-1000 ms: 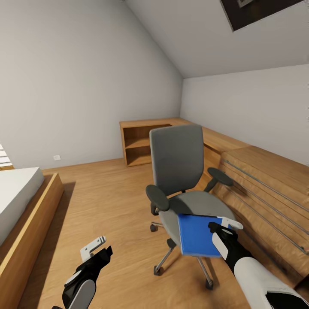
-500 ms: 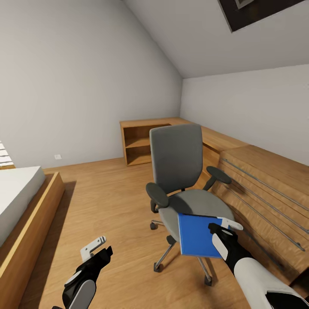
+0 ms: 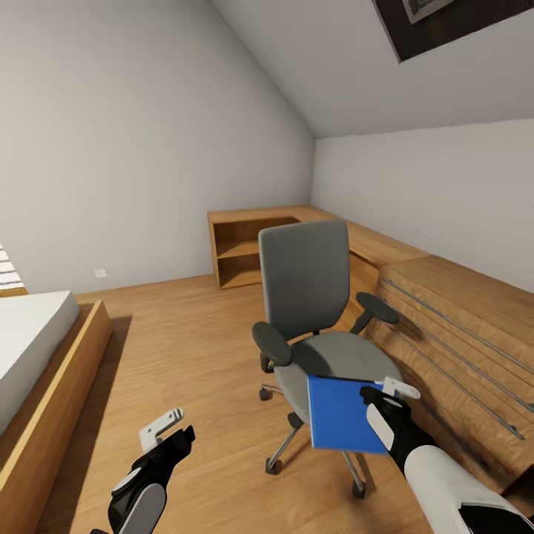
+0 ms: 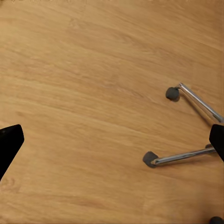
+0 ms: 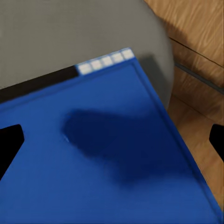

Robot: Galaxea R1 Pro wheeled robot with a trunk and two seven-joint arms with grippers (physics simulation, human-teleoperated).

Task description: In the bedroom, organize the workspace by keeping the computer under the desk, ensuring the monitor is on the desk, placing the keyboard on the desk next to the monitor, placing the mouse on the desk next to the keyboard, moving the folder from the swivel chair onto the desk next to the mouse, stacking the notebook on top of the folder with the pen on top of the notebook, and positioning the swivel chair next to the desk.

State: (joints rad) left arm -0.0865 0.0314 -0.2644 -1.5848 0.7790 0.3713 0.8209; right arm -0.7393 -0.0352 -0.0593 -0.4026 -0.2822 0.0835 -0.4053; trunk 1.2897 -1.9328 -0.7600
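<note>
Unlabelled blue folder [image 3: 340, 412] overhangs swivel chair [image 3: 315, 311] beside right claw [image 3: 391, 397].

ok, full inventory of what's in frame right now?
swivel chair: 1, grey with black armrests and chrome caster base, mid-room on the wood floor
folder: 1, bright blue, on the chair seat's front edge, overhanging it toward the robot
wooden chest: 1, light wood with long bar handles, right of the chair
open shelf unit: 1, light wood, against the far wall
bed: 1, white mattress on a wooden frame, far left
skylight: 1, dark, in the sloped ceiling
left claw: 1, black and white, open, over bare floor near the chair's base
right claw: 1, black and white, open, over the folder's right side
</note>
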